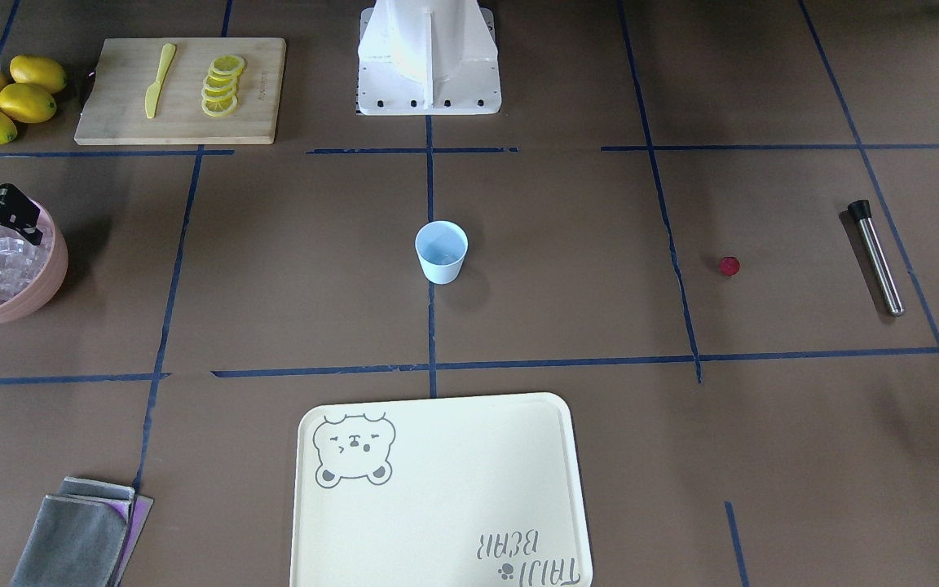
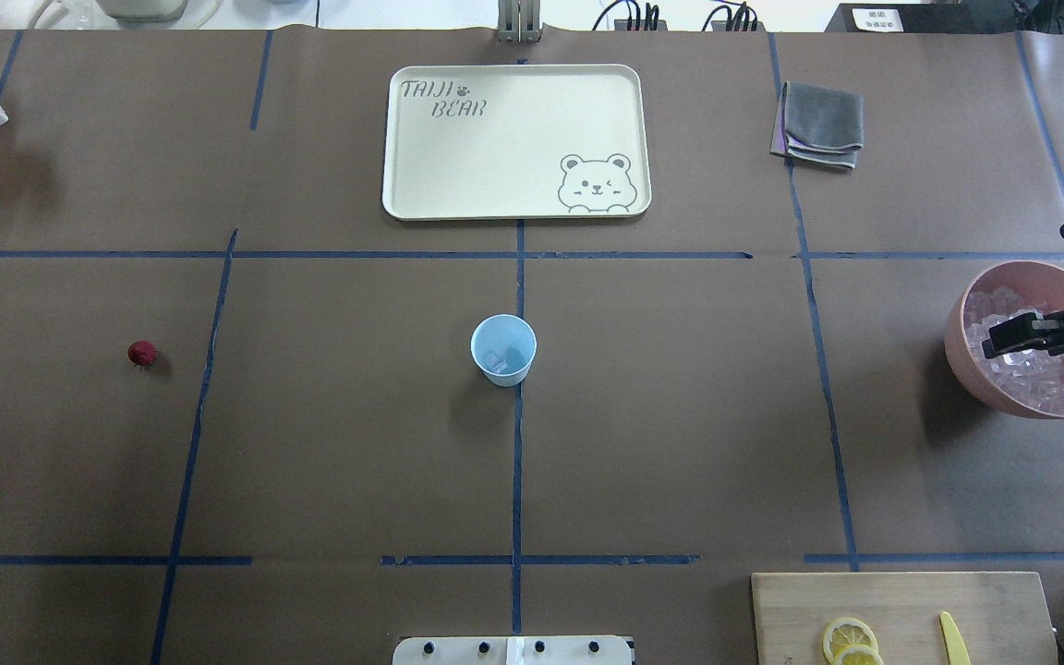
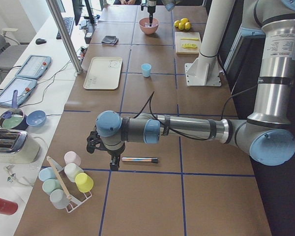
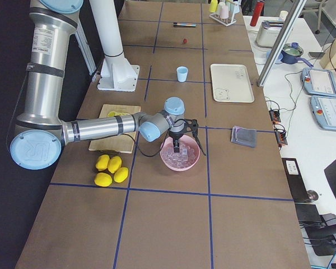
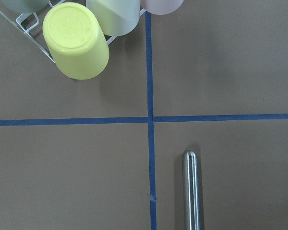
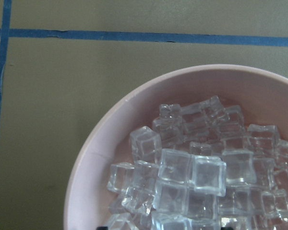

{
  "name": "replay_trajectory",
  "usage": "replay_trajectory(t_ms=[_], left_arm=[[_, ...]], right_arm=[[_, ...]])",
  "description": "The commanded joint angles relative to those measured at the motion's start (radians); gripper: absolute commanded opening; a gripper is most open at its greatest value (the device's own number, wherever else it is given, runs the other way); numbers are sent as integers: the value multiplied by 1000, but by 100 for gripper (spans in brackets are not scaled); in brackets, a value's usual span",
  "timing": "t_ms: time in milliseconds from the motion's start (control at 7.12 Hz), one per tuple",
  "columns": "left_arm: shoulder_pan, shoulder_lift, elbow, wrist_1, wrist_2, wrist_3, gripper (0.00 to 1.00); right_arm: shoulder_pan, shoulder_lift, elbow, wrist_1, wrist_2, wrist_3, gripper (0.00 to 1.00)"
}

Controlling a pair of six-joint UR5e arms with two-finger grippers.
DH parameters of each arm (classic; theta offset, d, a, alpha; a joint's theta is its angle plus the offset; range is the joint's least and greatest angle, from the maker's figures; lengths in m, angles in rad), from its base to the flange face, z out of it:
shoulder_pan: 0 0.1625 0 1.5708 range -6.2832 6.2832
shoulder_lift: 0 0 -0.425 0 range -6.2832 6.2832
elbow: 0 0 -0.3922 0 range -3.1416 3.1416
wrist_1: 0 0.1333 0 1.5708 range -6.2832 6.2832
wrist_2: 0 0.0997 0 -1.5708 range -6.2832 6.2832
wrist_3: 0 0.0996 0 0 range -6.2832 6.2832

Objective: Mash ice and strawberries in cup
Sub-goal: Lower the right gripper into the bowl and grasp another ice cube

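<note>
Far left: wire cup rack (image 3: 71,189) with pastel cups stacked upside down.

Left gripper (image 3: 107,156) points down just beside the bare metal end of a metal rod (image 5: 190,191) with a black cap. The rod lies flat on the surface (image 2: 338,443). Only the side view catches this gripper; it stands wide open and has hold of nothing. Its wrist cam shows the rod's rounded end and a tape cross, no fingers.

Strawberry (image 2: 142,352): one red piece, alone on the surface, near the rod and well apart from the cup.

Cup (image 2: 508,378): upright at the centre of the surface, on the blue tape line. Ice (image 2: 495,360): at least one clear cube at its bottom.

Beyond the cup: cream tray (image 2: 513,139) with bear print. Folded grey cloth (image 2: 820,123) to its right.

Robot-side right: cutting board (image 2: 901,600) with lemon slices (image 2: 851,639) and a yellow knife (image 2: 954,640); whole lemons (image 1: 9,98) beside it.

Far right: pink bowl (image 2: 957,356) heaped with more ice. Right gripper (image 2: 999,338) hangs over the bowl, fingers spread apart, tips down near the cubes, nothing between them.
</note>
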Motion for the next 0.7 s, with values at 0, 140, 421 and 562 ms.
replay_trajectory(t_ms=[0, 140, 421, 562], left_arm=[[0, -1, -2, 0, 0, 0, 100], [0, -1, -2, 2, 0, 0, 100], [0, -1, -1, 0, 0, 0, 100], [0, -1, -1, 0, 0, 0, 100]], right_arm=[[0, -3, -1, 0, 0, -5, 79], [0, -4, -3, 0, 0, -5, 76], [0, -3, -21, 0, 0, -5, 70], [0, -3, -21, 0, -1, -3, 68]])
